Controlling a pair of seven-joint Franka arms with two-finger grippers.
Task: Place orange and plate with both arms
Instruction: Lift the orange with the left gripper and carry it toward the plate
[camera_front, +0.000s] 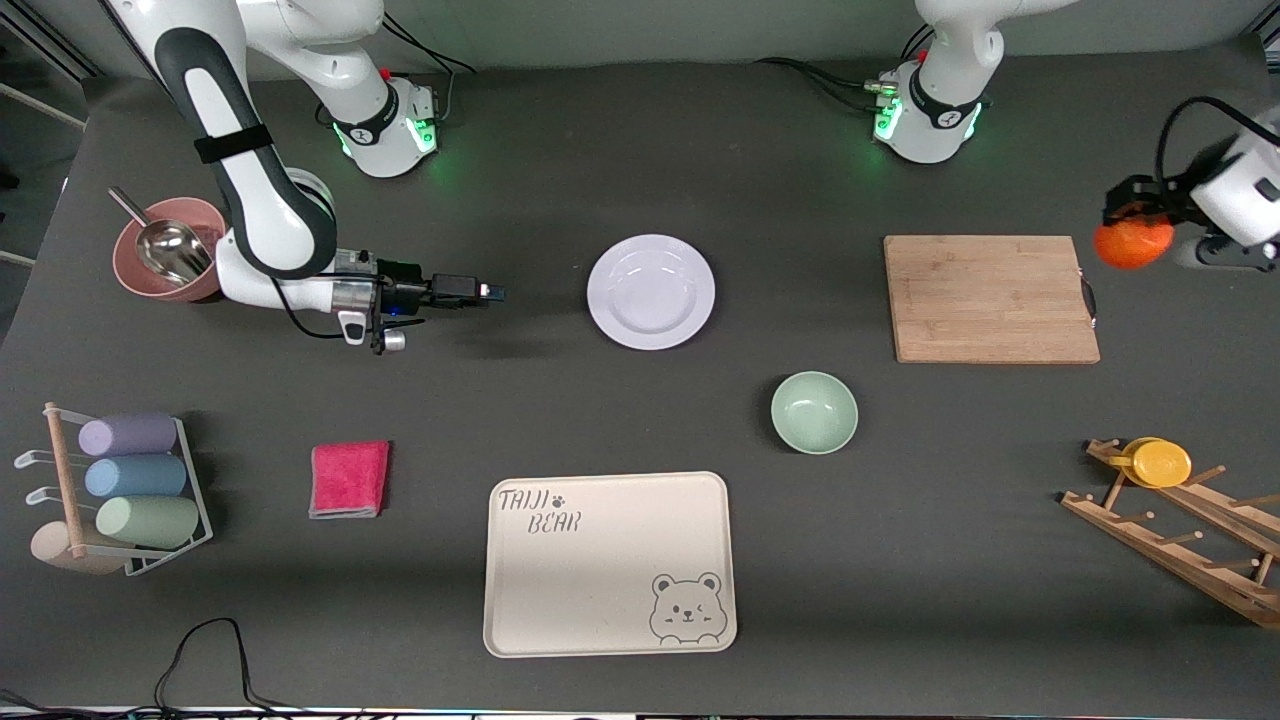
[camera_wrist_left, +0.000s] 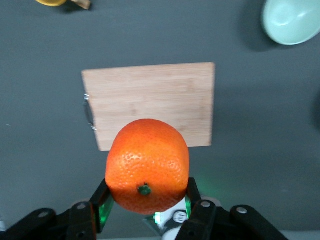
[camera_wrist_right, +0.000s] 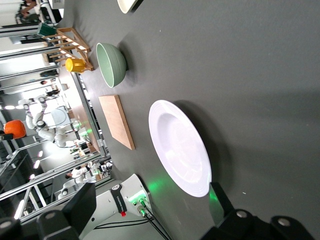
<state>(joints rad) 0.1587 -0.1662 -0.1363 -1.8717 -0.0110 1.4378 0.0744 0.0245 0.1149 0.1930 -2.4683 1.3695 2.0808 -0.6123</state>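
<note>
The orange (camera_front: 1133, 243) is gripped in my left gripper (camera_front: 1125, 225), up in the air at the left arm's end of the table, by the handle end of the cutting board. In the left wrist view the black fingers (camera_wrist_left: 102, 200) press both sides of the orange (camera_wrist_left: 147, 160), stem end toward the camera. The lavender-white plate (camera_front: 650, 291) lies flat mid-table. My right gripper (camera_front: 490, 292) is open and empty, level and low over the table, pointing at the plate from the right arm's end. In the right wrist view the plate (camera_wrist_right: 180, 147) lies just ahead of the open gripper (camera_wrist_right: 150, 210).
A wooden cutting board (camera_front: 990, 298) lies toward the left arm's end. A mint-green bowl (camera_front: 814, 411) and a cream bear-print tray (camera_front: 610, 563) lie nearer the camera than the plate. A pink cloth (camera_front: 348, 479), a cup rack (camera_front: 120, 490), a pink bowl with scoop (camera_front: 165, 250) and a wooden rack with a yellow cup (camera_front: 1160, 463) stand around.
</note>
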